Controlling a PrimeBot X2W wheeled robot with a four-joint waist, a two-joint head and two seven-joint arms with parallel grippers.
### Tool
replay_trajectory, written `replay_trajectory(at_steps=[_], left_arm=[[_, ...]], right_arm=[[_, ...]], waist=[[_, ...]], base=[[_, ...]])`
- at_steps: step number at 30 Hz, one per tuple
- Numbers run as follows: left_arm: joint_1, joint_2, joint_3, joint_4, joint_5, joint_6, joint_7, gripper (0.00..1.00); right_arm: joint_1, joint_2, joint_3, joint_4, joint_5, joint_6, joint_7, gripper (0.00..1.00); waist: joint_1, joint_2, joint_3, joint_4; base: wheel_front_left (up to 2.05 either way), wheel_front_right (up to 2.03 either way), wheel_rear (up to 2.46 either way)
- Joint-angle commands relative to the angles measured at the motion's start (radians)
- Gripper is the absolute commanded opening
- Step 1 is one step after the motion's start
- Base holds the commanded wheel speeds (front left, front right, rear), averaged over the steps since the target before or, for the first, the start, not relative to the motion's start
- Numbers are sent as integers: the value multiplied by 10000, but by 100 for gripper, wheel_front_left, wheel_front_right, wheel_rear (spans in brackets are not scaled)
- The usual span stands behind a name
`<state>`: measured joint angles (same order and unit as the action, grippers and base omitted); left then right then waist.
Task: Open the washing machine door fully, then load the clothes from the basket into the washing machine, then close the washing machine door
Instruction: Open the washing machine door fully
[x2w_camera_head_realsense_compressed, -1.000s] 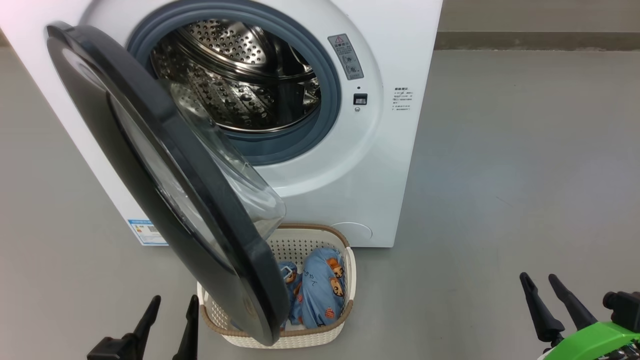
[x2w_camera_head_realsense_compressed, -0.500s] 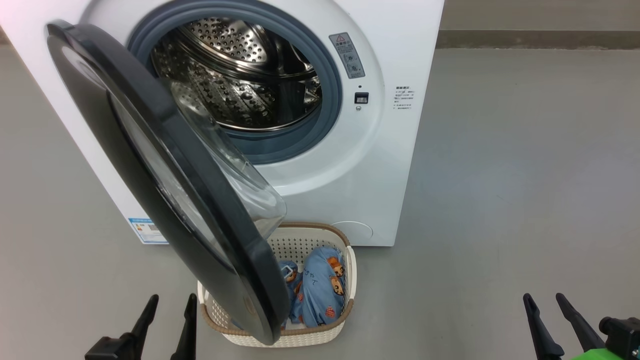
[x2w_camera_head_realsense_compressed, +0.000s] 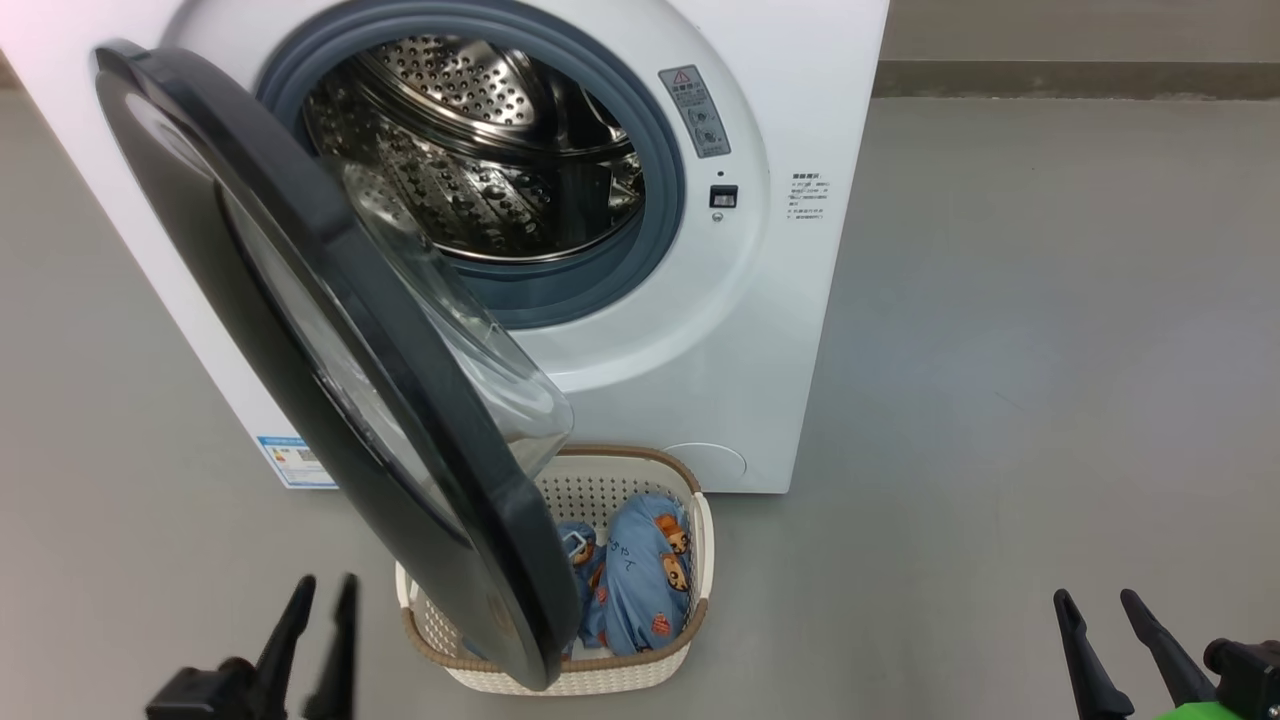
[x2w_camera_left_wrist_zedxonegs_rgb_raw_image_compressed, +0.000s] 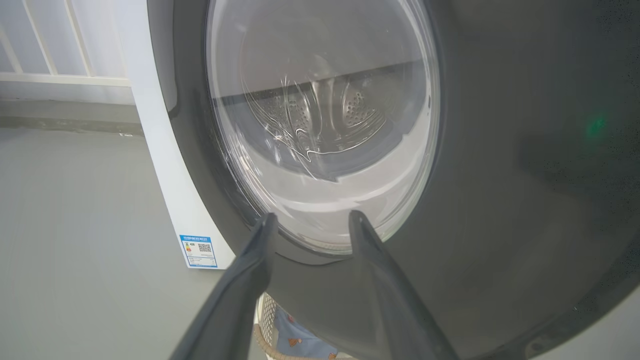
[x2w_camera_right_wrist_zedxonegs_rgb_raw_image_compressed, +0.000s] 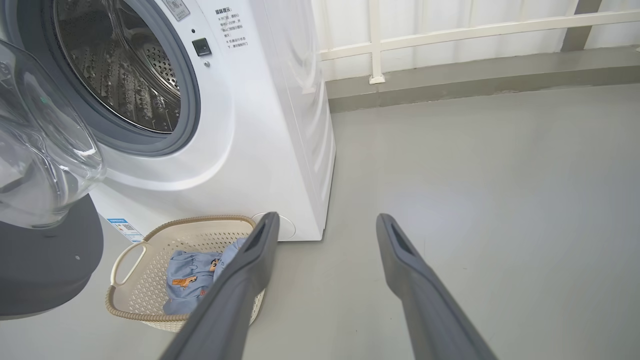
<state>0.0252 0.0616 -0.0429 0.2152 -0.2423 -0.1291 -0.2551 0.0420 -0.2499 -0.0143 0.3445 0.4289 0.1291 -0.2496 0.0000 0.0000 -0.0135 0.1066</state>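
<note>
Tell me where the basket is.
Head view, bottom centre: the basket sits on the floor before the washing machine, partly hidden by the swung-out door.

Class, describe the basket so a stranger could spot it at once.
Find the big white washing machine with its round black door swung open. On the grey floor at its foot, partly under the door, sits the basket: cream, perforated, brown-rimmed, holding light blue bear-printed clothes.

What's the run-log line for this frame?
door: partly open | clothes: in basket | left gripper: open, empty | right gripper: open, empty
</note>
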Motion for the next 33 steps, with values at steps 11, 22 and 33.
replay_trajectory(at_steps=[11,22,33], left_arm=[[-445,8,1024,-3233,149,-15,-67,0],[-158,-94,-1287,-6664,449,7,312,0],[-234,-111,-4306,-5519,75,25,868,0]], right_arm=[[30,-128,-9,-422,-231,16,-122,100],[122,-119,-105,-606,-297,16,-122,100],[28,-117,-34,-682,-341,16,-122,100]], waist=[[0,0,-96,135],[0,0,-114,258],[0,0,31,246]], base=[[0,0,0],[0,0,0],[0,0,0]])
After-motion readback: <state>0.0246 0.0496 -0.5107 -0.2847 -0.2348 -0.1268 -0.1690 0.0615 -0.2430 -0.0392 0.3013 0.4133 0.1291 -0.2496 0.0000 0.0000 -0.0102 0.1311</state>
